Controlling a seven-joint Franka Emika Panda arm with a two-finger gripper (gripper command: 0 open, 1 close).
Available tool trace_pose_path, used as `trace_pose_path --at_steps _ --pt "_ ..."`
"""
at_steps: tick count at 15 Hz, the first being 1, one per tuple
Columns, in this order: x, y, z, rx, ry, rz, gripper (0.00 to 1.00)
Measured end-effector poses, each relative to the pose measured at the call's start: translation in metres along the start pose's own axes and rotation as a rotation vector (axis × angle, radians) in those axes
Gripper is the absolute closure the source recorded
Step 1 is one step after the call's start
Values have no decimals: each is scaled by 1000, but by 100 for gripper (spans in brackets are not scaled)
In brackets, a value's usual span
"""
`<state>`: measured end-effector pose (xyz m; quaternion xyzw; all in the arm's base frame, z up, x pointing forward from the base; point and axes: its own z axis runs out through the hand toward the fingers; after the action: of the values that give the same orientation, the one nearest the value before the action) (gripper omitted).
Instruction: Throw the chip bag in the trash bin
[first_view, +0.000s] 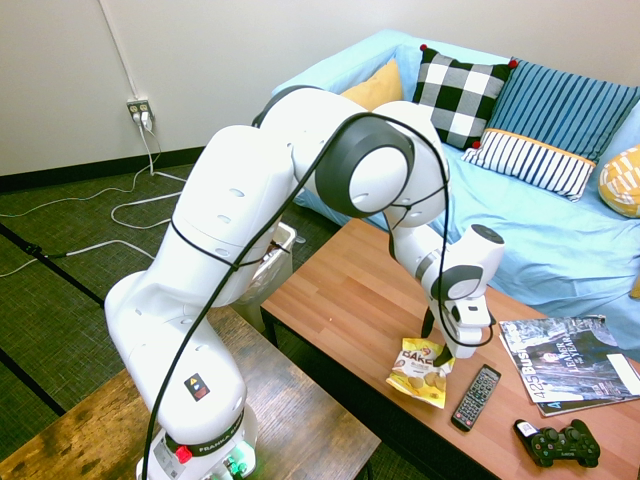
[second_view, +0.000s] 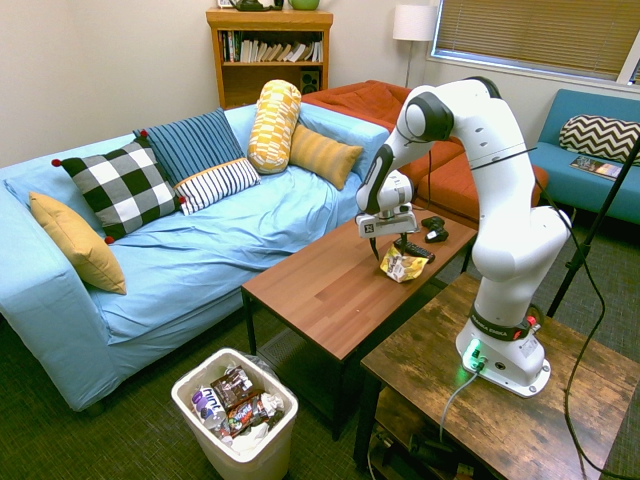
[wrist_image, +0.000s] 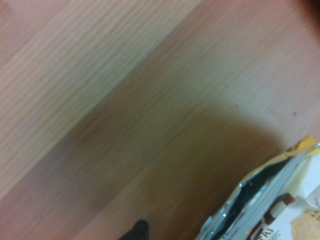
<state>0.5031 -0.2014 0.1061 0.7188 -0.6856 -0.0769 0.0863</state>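
Chip bag (first_view: 423, 371) lies flat on your wooden table (first_view: 340, 290), beside the remote control (first_view: 476, 397) at the table's near edge. Your pincer (first_view: 436, 344) points down over the bag's upper end, fingers spread apart and holding nothing. Off the table's far end, the white trash bin (second_view: 236, 414) stands on the carpet, holding wrappers.

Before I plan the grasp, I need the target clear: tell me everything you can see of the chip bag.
The chip bag is a small yellow crinkly packet with a white band, dark lettering and pictured golden chips. It lies flat, face up, on the wooden coffee table, near its front edge and beside the remote. The wrist view shows its top torn open, silvery inside. The open claw hangs over its upper end; contact cannot be told.
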Motion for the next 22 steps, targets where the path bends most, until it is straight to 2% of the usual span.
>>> trace_pose_path --at_steps 8,22 --pt "3 -6 20 -32 -5 14 100" --pt "5 -12 19 -27 -14 4 100"
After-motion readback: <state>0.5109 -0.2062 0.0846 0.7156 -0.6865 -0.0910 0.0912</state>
